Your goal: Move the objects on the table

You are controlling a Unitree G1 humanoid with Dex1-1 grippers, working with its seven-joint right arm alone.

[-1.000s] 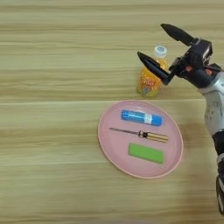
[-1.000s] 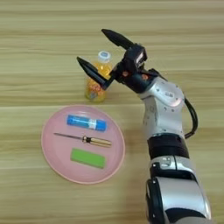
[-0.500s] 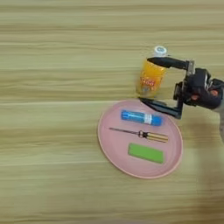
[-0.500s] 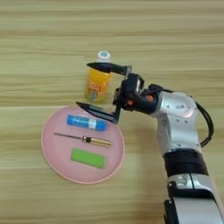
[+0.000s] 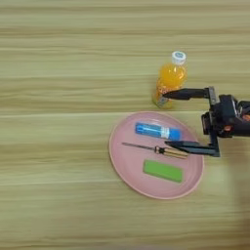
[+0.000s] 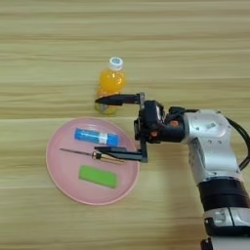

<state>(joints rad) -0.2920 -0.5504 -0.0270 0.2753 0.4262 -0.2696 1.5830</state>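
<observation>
An orange-drink bottle [image 5: 169,80] with a white cap stands upright on the table [image 5: 53,97], just behind a pink plate [image 5: 124,163]. On the plate lie a blue tube [image 5: 157,131], a thin screwdriver [image 5: 156,150] with a yellow-black handle, and a flat green block [image 5: 163,171]. My right gripper [image 5: 166,119] is open and reaches in from the right, well above the plate's right side. Its upper finger [image 6: 117,100] crosses the foot of the bottle. Its lower finger [image 6: 119,153] lies over the screwdriver's handle. Nothing is held.
The silver forearm [image 6: 210,141] comes up from the bottom right in the right eye view. Bare wood surrounds the plate on the left, far and near sides.
The gripper has come down from beside the bottle's top to well above the plate's right side, fingers still spread. The bottle and the things on the plate have not moved.
</observation>
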